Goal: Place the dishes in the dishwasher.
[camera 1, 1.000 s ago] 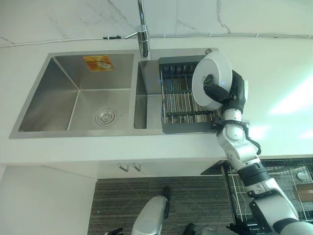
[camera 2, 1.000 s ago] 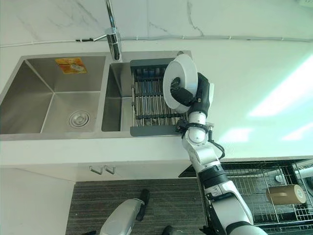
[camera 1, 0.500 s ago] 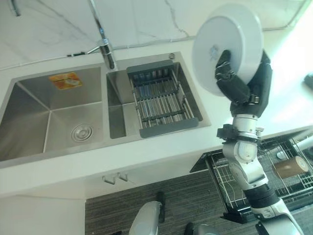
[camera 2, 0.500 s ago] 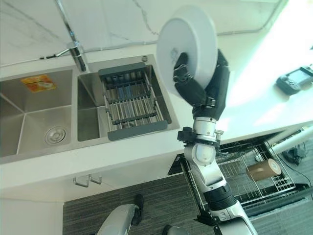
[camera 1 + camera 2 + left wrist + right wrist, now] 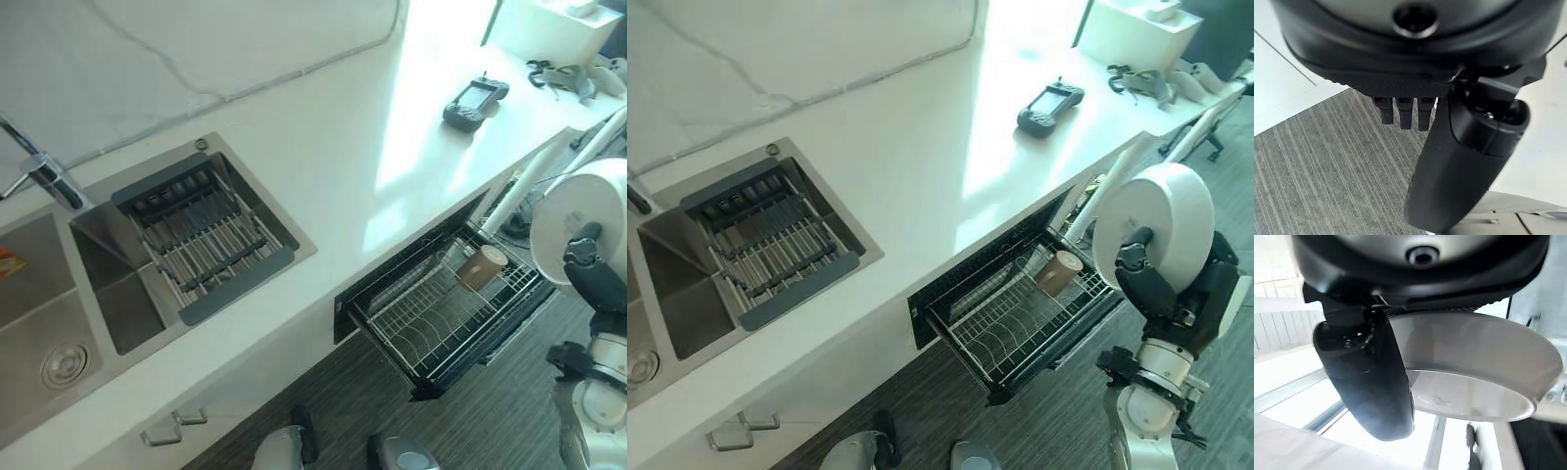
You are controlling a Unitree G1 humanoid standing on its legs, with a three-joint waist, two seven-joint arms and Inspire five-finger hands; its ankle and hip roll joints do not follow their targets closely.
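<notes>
A white plate (image 5: 1161, 230) stands on edge in the air, right of the pulled-out dishwasher rack (image 5: 999, 328) and higher than it. My right hand (image 5: 1164, 292) is shut on the plate, fingers curled over its face; in the right wrist view the thumb (image 5: 1371, 377) lies along the plate (image 5: 1474, 367) rim. A brown cup (image 5: 1056, 272) lies in the rack's far corner. My left hand (image 5: 1459, 156) hangs over the striped floor, fingers relaxed and holding nothing.
A grey drying rack (image 5: 206, 235) sits in the steel sink (image 5: 108, 313) at the left, beside the faucet (image 5: 44, 176). A dark handheld controller (image 5: 1050, 106) lies on the white counter (image 5: 921, 166). White poles (image 5: 529, 181) stand near the rack's far side.
The camera has swung right, so the sink slid to the left. My right hand has carried the plate away from the sink area to beside the open dishwasher rack.
</notes>
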